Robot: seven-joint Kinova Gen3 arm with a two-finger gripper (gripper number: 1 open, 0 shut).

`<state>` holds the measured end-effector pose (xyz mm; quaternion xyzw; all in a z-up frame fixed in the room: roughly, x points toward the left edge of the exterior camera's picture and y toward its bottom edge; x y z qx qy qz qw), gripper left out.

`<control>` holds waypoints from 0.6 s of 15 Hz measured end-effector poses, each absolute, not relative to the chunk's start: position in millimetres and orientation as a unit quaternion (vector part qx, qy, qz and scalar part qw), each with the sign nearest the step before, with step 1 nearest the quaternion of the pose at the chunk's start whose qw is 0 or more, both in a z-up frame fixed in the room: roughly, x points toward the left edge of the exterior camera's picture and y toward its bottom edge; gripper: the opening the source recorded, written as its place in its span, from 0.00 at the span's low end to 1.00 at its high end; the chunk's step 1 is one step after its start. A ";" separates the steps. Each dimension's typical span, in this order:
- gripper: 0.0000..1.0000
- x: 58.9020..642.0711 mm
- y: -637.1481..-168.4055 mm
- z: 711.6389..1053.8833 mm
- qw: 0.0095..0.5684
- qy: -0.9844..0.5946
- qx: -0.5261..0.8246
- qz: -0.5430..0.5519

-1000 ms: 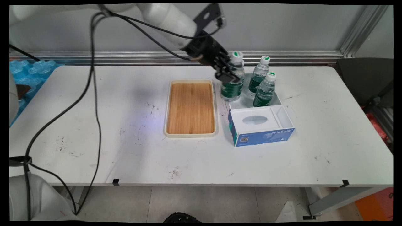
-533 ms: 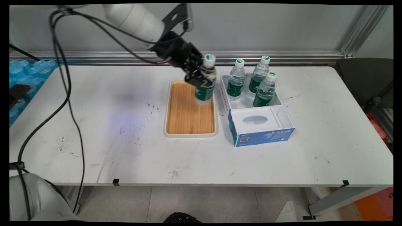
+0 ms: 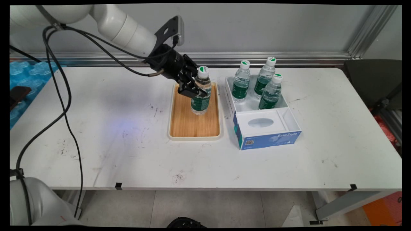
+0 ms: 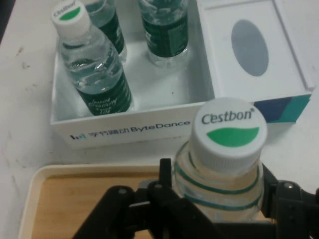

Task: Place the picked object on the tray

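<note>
Now: water bottle (image 3: 201, 93) pinched upright in the gripper (image 3: 193, 89) over the wooden tray (image 3: 183, 123).

Its white cap with a green mark reads Cestbon, and the gripper clamps it just below the shoulder; whether its base touches the tray's far half cannot be told. Just beside the tray, toward the counter's (image 3: 321, 154) right edge, stands a white and blue box (image 3: 269, 136) holding three more upright bottles (image 3: 271, 91) in its far compartment; its near part has an oval opening on top.

White table (image 3: 128, 154), wooden tray (image 3: 194, 123), blue-and-white box (image 3: 268, 136)
</note>
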<state>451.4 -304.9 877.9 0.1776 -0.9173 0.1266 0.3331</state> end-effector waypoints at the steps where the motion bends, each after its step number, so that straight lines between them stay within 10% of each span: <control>1: 0.00 452.5 -306.4 872.9 0.335 -0.917 0.177 0.126; 9: 0.00 453.1 -317.4 847.0 0.347 -0.914 0.172 0.121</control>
